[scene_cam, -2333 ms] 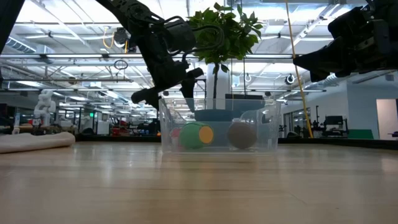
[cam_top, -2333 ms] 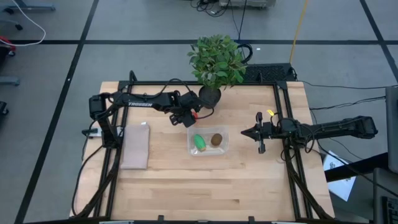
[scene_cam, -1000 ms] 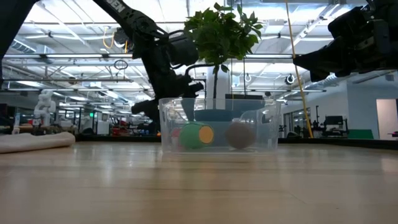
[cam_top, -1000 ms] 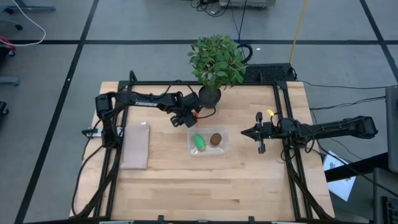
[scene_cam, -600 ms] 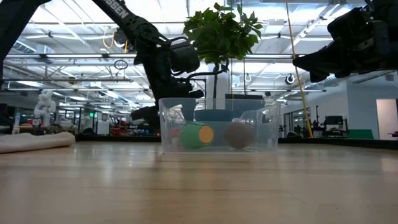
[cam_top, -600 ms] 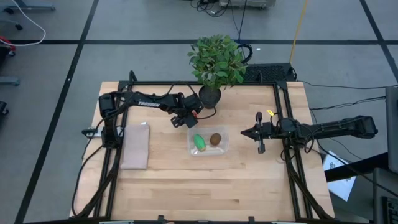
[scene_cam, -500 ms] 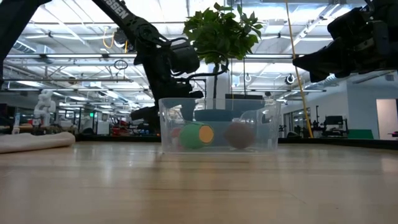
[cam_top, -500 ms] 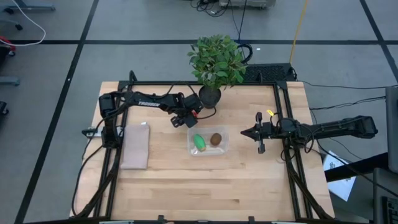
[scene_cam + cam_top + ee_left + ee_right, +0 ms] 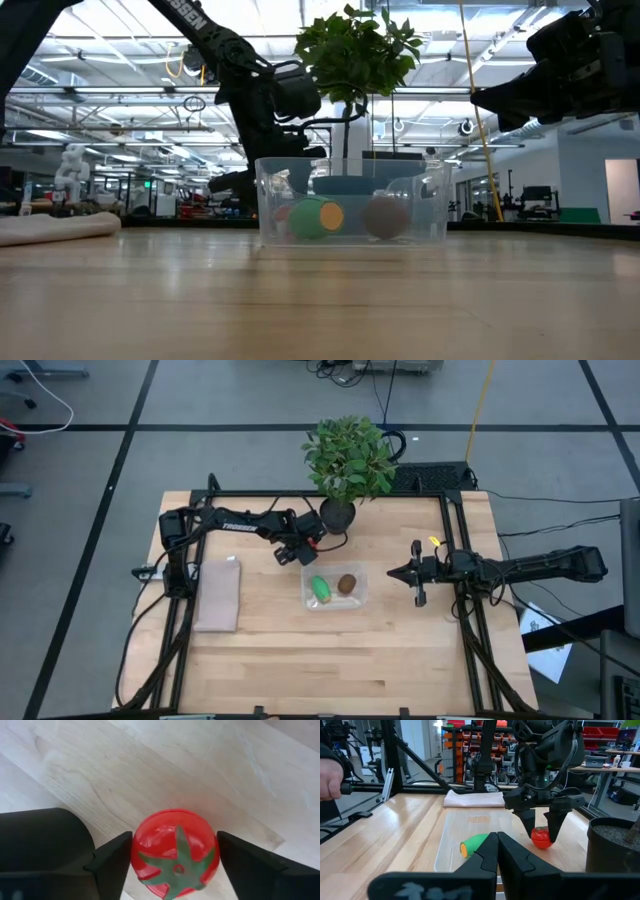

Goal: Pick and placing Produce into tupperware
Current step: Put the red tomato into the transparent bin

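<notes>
The red tomato (image 9: 175,852) sits on the wood table just off the far left corner of the clear tupperware (image 9: 335,605), next to the plant pot (image 9: 337,513). My left gripper (image 9: 175,851) stands over the tomato, a finger on each side of it, as the right wrist view also shows (image 9: 541,831). In the tupperware lie the green oblong piece (image 9: 321,590) and the brown kiwi (image 9: 347,583). My right gripper (image 9: 393,572) waits shut and level to the right of the tupperware, holding nothing. My left gripper has the tomato between its two fingers, one finger (image 9: 112,862) against each of two opposite sides (image 9: 137,851). The fingers come steeply from above. The tomato rests on the table with its green star-shaped top up.
A leafy potted plant (image 9: 348,458) stands at the far edge, right beside my left gripper. A folded pale cloth (image 9: 218,593) lies at the table's left. Bare wood stretches along the near half of the table (image 9: 330,660). A person's hand (image 9: 330,775) shows beyond the table.
My left gripper has sunk a little toward the table behind the tupperware, over the tomato. The produce in the tupperware has not moved.
</notes>
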